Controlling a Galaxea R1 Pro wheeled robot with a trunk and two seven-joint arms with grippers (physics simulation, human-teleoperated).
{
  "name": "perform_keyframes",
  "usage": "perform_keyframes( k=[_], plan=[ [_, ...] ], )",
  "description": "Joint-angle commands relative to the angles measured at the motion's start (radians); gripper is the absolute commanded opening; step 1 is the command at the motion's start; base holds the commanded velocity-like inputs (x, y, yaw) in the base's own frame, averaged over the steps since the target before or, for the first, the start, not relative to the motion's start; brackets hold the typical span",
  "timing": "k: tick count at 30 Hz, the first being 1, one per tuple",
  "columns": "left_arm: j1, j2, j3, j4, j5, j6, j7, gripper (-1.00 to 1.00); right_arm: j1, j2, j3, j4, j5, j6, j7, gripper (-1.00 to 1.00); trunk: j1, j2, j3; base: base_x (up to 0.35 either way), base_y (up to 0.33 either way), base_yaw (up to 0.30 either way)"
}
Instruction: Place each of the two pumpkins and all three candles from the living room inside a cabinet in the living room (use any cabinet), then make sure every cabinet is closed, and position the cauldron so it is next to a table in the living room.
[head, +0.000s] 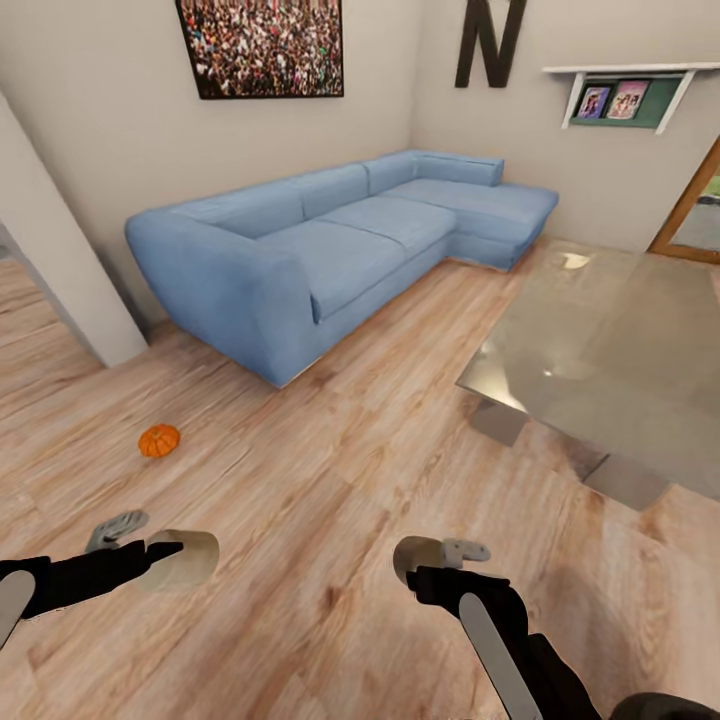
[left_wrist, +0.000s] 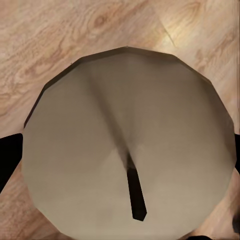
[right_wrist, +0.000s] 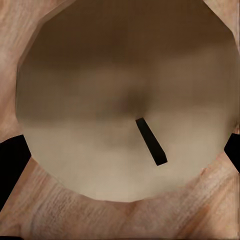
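I hold two beige candles. My left gripper (head: 150, 550) is shut on one candle (head: 187, 558), low over the wood floor. The left wrist view looks straight onto that candle's round top (left_wrist: 130, 125) and dark wick (left_wrist: 136, 197). My right gripper (head: 442, 558) is shut on a second candle (head: 415, 555), whose top (right_wrist: 125, 90) and wick (right_wrist: 151, 141) face the right wrist camera. One orange pumpkin (head: 159, 440) lies on the floor ahead of my left gripper, near the sofa's end. The glass-topped coffee table (head: 610, 350) stands to the right. Cabinet is out of view; the cauldron's rim shows at the bottom right corner.
A long blue corner sofa (head: 330, 240) runs along the far wall. A white wall corner (head: 60, 270) juts in at the left. A doorway (head: 695, 210) opens at the far right. Wood floor (head: 330, 470) lies between sofa, table and my arms.
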Motion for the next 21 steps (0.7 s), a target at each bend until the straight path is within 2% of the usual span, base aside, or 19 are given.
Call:
perform_keyframes(
  k=[1,21],
  plan=[
    [0.000,0.000,0.002,0.000,-0.004,0.004,-0.010,-1.00,-0.001,0.000,0.001,0.000,-0.010,0.001,-0.010,-1.00,-0.004,0.007,0.003,0.000,0.000,-0.284],
    [0.000,-0.002,-0.001,0.019,-0.010,0.003,-0.006,-1.00,-0.001,0.000,0.002,0.037,-0.011,-0.040,-0.009,-1.00,-0.081,0.147,0.065,0.000,0.000,-0.284]
  ],
)
